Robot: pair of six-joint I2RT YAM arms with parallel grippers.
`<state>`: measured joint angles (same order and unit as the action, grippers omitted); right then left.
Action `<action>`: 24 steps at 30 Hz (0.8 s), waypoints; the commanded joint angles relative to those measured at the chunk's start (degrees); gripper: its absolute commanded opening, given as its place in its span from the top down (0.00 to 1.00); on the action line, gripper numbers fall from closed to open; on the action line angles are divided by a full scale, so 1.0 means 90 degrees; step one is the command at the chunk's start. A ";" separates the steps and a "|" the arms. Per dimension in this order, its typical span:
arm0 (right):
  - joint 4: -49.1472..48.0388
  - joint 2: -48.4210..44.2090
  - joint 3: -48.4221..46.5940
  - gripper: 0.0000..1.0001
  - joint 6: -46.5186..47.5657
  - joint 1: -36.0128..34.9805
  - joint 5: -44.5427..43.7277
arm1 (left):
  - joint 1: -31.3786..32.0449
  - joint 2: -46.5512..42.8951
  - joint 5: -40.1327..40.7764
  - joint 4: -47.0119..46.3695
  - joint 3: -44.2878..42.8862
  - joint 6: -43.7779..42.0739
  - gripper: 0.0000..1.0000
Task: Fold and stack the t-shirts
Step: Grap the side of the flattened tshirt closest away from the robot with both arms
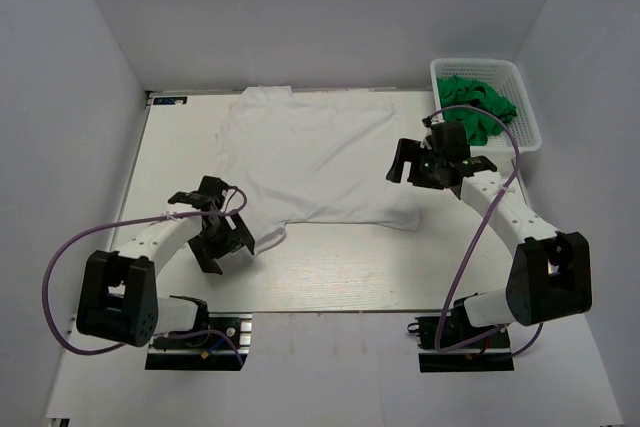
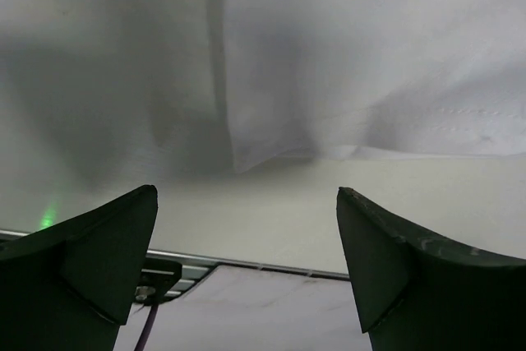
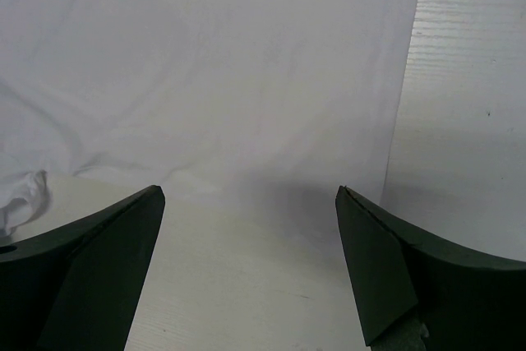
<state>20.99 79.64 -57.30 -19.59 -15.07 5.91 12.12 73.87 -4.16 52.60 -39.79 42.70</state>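
Observation:
A plain white t-shirt (image 1: 310, 152) lies spread out on the table, slightly rumpled; its cloth fills the top of the left wrist view (image 2: 353, 55) and most of the right wrist view (image 3: 222, 63). Bright green t-shirts (image 1: 478, 105) are bundled in the basket at the back right. My left gripper (image 1: 228, 245) (image 2: 246, 190) hangs open beside the shirt's near left corner, with bare table between its fingers. Over the shirt's right edge, my right gripper (image 1: 420, 169) (image 3: 249, 189) is open and holds nothing.
The white plastic lattice basket (image 1: 528, 112) stands at the table's back right corner, close behind the right arm. The pale wooden table (image 1: 330, 272) is bounded by white walls on three sides. Purple cables loop off both arms.

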 commanded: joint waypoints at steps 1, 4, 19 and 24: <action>0.0069 -0.0030 0.0029 0.10 -0.0098 0.0005 -0.0061 | -0.0009 0.0083 0.0304 -0.0483 -0.0109 0.0051 0.00; 0.0274 -0.0069 0.0019 0.10 -0.0030 0.0005 -0.0032 | -0.0009 0.0327 0.0375 -0.0551 -0.0169 -0.0115 0.00; 0.1182 -0.0381 0.0243 0.10 -0.0059 0.0014 -0.0628 | -0.0067 0.0719 0.0121 -0.1059 0.0037 -0.0115 0.86; 0.1193 -0.0499 0.0809 0.10 -0.0322 0.0014 -0.0628 | -0.0067 0.0835 0.0062 -0.1059 -0.0139 -0.0115 1.00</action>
<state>30.06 76.51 -52.12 -20.58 -15.07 1.21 11.73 80.47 -3.92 45.39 -39.88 41.50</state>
